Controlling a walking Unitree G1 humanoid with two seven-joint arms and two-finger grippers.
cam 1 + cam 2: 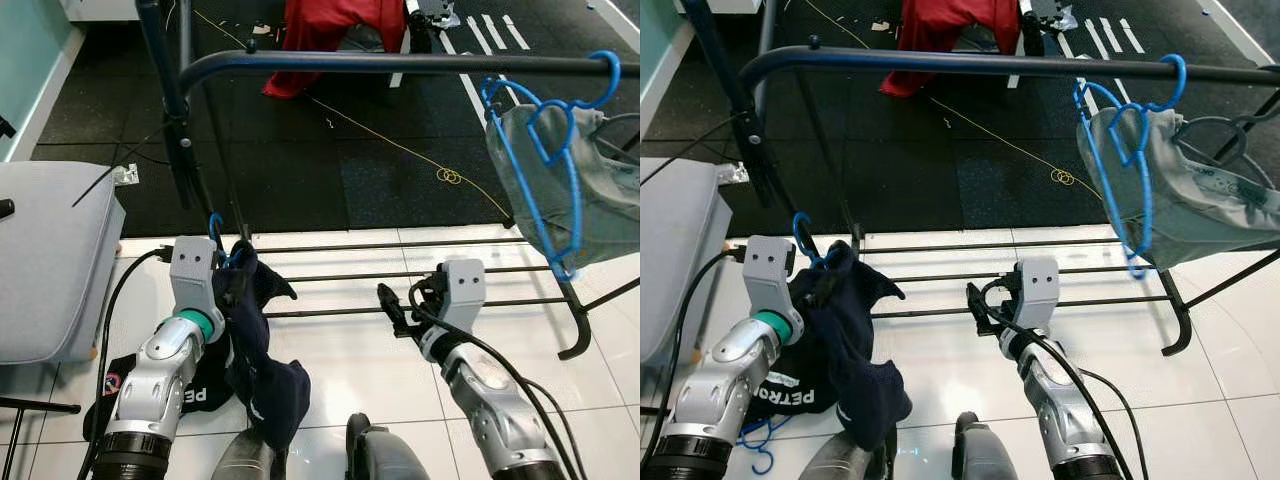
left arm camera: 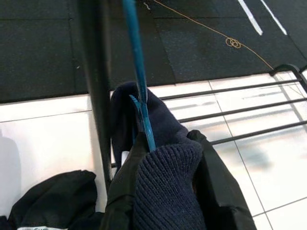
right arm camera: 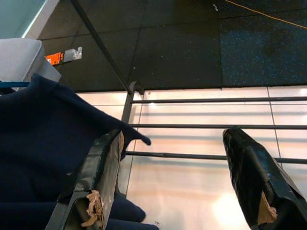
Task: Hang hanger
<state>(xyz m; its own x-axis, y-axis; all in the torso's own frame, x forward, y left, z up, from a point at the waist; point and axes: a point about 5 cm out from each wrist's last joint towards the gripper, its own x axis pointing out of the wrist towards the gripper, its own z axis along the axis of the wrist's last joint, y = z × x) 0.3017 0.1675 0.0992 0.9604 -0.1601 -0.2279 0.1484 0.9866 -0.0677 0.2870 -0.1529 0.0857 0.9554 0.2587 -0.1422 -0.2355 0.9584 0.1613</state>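
Observation:
My left gripper [image 1: 228, 268] is shut on a blue hanger [image 2: 139, 86] that carries a dark navy garment [image 1: 262, 350]. The hanger's hook [image 1: 214, 228] sticks up above the fingers, well below the black top rail [image 1: 400, 63] of the clothes rack. The navy cloth bunches between the left fingers [image 2: 217, 191] and droops toward the floor. On the rail's right end hangs another blue hanger [image 1: 560, 130] with a grey garment [image 1: 600, 190]. My right gripper [image 1: 392, 306] is open and holds nothing, low over the rack's bottom bars, to the right of the navy garment [image 3: 43, 143].
The rack's upright pole [image 1: 165, 100] rises just behind my left arm. Its bottom bars [image 1: 400, 270] run across the white tiles. A grey padded seat [image 1: 50, 260] stands at the left. A black garment [image 1: 140, 385] lies on the floor. Red cloth [image 1: 330, 30] and a yellow cord [image 1: 450, 175] lie beyond.

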